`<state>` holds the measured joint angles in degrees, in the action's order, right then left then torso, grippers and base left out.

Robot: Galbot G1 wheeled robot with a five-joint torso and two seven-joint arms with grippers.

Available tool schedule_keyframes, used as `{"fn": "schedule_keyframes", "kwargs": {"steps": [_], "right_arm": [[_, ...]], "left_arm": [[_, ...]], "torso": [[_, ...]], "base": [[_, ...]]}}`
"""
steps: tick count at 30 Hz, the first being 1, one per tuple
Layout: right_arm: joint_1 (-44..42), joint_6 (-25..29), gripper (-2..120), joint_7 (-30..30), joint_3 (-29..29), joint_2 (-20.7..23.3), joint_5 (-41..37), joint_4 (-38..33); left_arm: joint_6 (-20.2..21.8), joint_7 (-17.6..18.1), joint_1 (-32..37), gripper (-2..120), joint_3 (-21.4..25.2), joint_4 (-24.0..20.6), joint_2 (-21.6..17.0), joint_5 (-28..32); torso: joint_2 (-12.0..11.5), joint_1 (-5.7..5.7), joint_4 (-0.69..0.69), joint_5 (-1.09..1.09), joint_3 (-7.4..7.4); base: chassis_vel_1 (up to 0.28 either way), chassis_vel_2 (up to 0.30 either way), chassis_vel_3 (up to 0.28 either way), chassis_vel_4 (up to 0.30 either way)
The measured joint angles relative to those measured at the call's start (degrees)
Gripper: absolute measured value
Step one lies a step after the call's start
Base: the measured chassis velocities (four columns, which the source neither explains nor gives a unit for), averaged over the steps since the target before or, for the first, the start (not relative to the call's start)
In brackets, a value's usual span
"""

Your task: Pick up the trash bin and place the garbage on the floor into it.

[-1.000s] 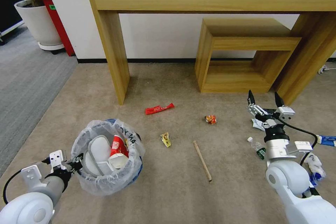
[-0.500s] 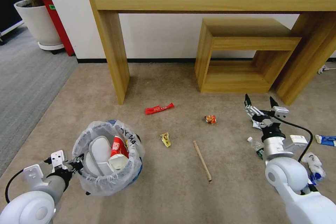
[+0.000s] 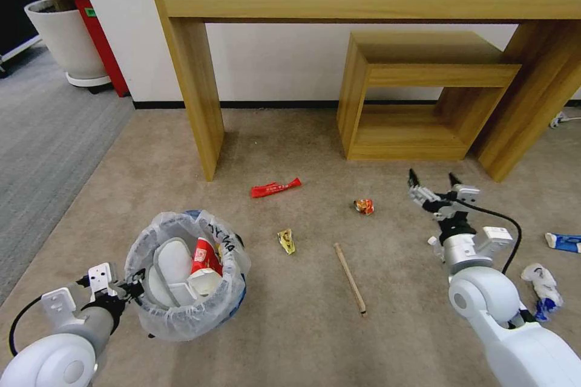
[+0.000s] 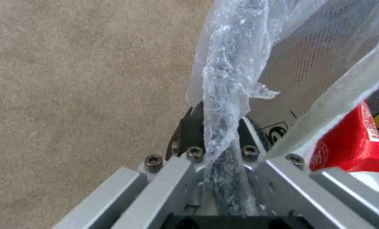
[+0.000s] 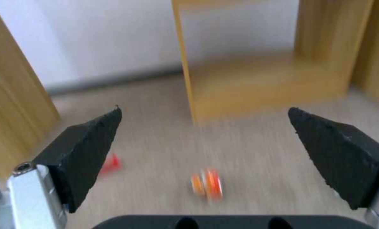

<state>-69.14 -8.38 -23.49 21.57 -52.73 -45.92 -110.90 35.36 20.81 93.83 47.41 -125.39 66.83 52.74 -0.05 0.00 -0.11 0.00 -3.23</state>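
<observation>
Crinkly whitish plastic lines your blue trash bin (image 3: 184, 281), lower left of the frame on the tan floor (image 3: 302, 326); your left gripper (image 3: 128, 286) is clamped on its rim. Your right gripper (image 3: 433, 184), fingers spread wide and empty, hangs right of the orange wrapper (image 3: 364, 206).

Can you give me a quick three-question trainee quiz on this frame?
1. True or false: the left claw is shut on the rim of the trash bin.
2. Which litter lies nearest the right claw? A) red wrapper B) orange wrapper C) wooden stick
3. Fill in: the right claw's jaws are ____ and hold nothing.

Key: 1 true, the left wrist view shows the bag-lined rim pinched between its fingers. 2 B, which also sits between the fingers in the right wrist view. 3 open.
</observation>
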Motion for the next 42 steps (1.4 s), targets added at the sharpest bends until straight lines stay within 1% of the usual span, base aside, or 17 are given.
{"fn": "schedule_keyframes", "kwargs": {"steps": [3,4,7,11,12,14,16,18,19,21,22,25,29,30,34,38,42], "right_arm": [[1.9,-8.8,100,-6.8,-4.1,1.8,-6.3,0.1],[1.9,-8.8,100,-6.8,-4.1,1.8,-6.3,0.1],[4.9,-13.5,100,-10.4,-9.7,3.3,-10.1,2.3],[6.2,-14.7,100,-11.2,-11.9,3.9,-11.1,3.2],[8.1,-17.8,100,-13.3,-15.6,4.7,-13.5,4.1],[10.2,-21.7,100,-15.3,-19.0,5.8,-16.4,4.9],[11.3,-23.3,100,-16.5,-20.6,6.1,-18.2,5.4],[13.5,-29.3,100,-19.3,-23.1,6.7,-23.7,6.2],[13.5,-29.3,100,-19.3,-23.1,6.7,-23.7,6.2],[15.8,-33.3,100,-21.8,-25.5,6.6,-27.9,7.1],[15.8,-33.3,100,-21.8,-25.5,6.6,-27.9,7.1],[19.6,-34.5,100,-22.2,-30.6,5.7,-28.7,11.0],[22.7,-34.5,100,-21.1,-33.9,3.9,-27.8,15.2],[22.7,-34.5,100,-21.1,-33.9,3.9,-27.8,15.2],[25.1,-34.2,100,-18.5,-36.8,2.1,-25.4,21.3],[26.1,-33.7,100,-18.0,-37.9,1.2,-24.9,23.4],[27.2,-31.3,100,-17.5,-40.2,-0.5,-23.7,27.0]], "left_arm": [[-0.1,-0.3,0.0,0,-0.2,0.2,0.6,-0.8],[-0.1,-0.3,0.0,0,-0.2,0.2,0.6,-0.8],[-0.4,-0.5,0.1,0,-0.2,0.4,0.8,-1.0],[-0.4,-0.6,0.1,0,-0.2,0.5,0.9,-1.1],[-0.5,-0.6,-0.1,0,-0.2,1.0,0.9,-1.1],[-0.7,-0.8,-0.4,0,-0.3,1.6,1.0,-1.3],[-0.8,-0.9,-0.4,0,-0.4,1.9,1.2,-1.5],[-1.1,-1.3,-0.5,0,-0.7,2.5,1.5,-2.1],[-1.1,-1.3,-0.5,0,-0.7,2.5,1.5,-2.1],[-1.2,-1.4,-0.6,0,-0.9,2.9,1.8,-2.4],[-1.2,-1.4,-0.6,0,-0.9,2.9,1.8,-2.4],[-1.4,-1.5,-0.6,0,-1.0,3.2,1.9,-2.6],[-1.4,-1.5,-0.8,0,-1.2,3.6,1.9,-2.6],[-1.4,-1.5,-0.8,0,-1.2,3.6,1.9,-2.6],[-1.5,-1.6,-1.2,0,-1.7,4.4,1.6,-2.6],[-1.6,-1.6,-1.2,0,-1.7,4.5,1.6,-2.6],[-1.8,-1.6,-1.2,0,-1.7,4.7,1.6,-2.8]], "torso": [[0.0,0.0,-0.01,0.01,0.0],[0.0,0.0,-0.01,0.01,0.0],[0.0,0.0,0.0,0.02,0.0],[0.0,0.0,0.0,0.01,0.0],[0.0,0.0,0.0,0.0,0.0],[0.0,0.0,0.0,0.0,0.0],[0.0,0.0,0.0,-0.01,0.0],[0.0,0.0,0.0,0.0,0.0],[0.0,0.0,0.0,0.0,0.0],[0.0,0.0,-0.01,0.01,0.0],[0.0,0.0,-0.01,0.01,0.0],[0.0,0.0,0.0,0.01,-0.01],[0.0,0.0,0.01,0.0,0.0],[0.0,0.0,0.01,0.0,0.0],[0.0,0.0,-0.01,0.0,-0.01],[0.0,0.0,-0.01,-0.01,-0.01],[0.0,0.0,0.0,0.0,-0.01]], "base": [[0.0,0.0,0.0,0.0],[0.0,0.0,0.0,0.0],[0.0,0.0,0.0,0.0],[0.0,0.0,0.0,0.0],[0.0,0.0,0.0,0.0],[0.0,0.0,0.0,0.0],[0.0,0.0,0.0,0.0],[0.0,0.0,0.0,0.0],[0.0,0.0,0.0,0.0],[0.0,0.0,0.0,0.0],[0.0,0.0,0.0,0.0],[0.0,0.0,0.0,0.0],[0.0,0.0,0.0,0.0],[0.0,0.0,0.0,0.0],[0.0,0.0,0.0,0.0],[0.0,0.0,0.0,0.0],[0.0,0.0,0.0,0.0]]}}
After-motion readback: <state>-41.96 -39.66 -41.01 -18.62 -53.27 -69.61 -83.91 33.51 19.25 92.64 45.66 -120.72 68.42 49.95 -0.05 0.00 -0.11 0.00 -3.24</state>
